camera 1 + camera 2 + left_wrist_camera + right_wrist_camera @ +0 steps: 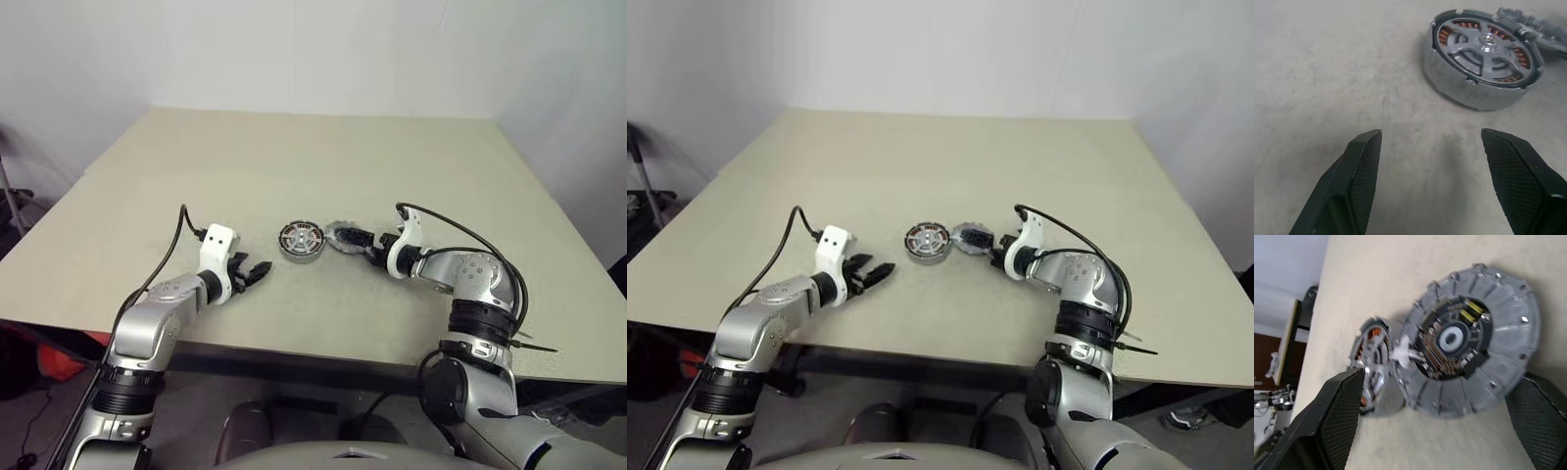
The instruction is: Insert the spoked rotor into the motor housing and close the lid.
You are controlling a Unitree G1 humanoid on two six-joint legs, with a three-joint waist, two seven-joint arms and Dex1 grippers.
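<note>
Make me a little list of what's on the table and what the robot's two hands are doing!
table: beige top
motor housing: silver cup in the middle, copper windings showing
spoked rotor: already sitting inside the housing
lid: grey disc lying on the table beside the housing, on the robot's right, not on it yet
left gripper: open, empty, near the housing but apart from it
right gripper: open, one finger on each side of the lid, grip not closed
left to do: put the lid on
</note>
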